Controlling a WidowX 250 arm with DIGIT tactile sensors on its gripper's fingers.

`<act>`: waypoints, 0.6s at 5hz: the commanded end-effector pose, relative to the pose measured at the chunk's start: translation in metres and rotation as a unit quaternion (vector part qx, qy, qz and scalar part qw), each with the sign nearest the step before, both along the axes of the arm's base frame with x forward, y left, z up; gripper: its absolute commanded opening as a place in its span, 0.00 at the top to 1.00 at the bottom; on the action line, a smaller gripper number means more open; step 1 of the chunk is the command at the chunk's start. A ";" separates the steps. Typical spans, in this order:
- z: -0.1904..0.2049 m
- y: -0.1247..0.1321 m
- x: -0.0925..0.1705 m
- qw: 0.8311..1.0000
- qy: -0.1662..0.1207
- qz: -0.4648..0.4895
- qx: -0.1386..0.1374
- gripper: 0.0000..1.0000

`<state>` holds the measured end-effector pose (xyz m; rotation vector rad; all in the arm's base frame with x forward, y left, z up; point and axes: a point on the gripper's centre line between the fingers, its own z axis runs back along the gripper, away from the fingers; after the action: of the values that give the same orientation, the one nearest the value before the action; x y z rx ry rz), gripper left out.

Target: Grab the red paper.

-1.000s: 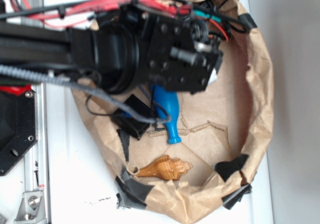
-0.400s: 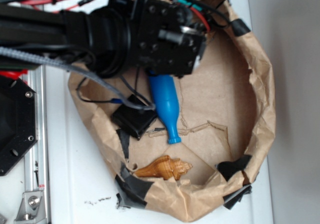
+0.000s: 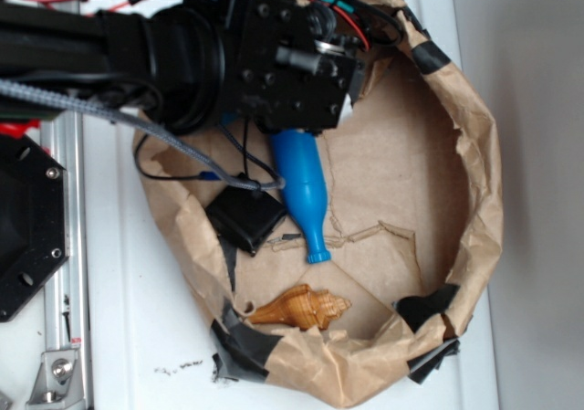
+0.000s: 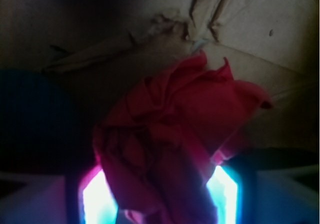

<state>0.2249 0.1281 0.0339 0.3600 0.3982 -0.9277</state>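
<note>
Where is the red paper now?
In the wrist view, the red paper lies on the brown paper lining, between the end effector fingers. The arm hides it in the exterior view.

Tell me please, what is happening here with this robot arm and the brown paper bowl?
The WidowX arm is reaching down into a basket lined with brown paper. In the wrist view, the red paper lies between the two fingers of the gripper, a crumpled wad on the lining. Whether the fingers already press on it cannot be told. In the exterior view the arm hides the wad. A blue bottle-shaped toy, a black box and a brown seashell lie untouched nearby.
</note>
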 end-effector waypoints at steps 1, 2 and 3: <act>0.015 -0.007 0.005 0.999 -0.033 0.024 -0.027 1.00; 0.066 -0.054 0.038 0.991 -0.068 0.049 -0.103 1.00; 0.106 -0.096 0.047 0.982 -0.078 0.066 -0.160 1.00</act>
<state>0.2675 0.0354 0.1189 0.0657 0.1912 -0.7967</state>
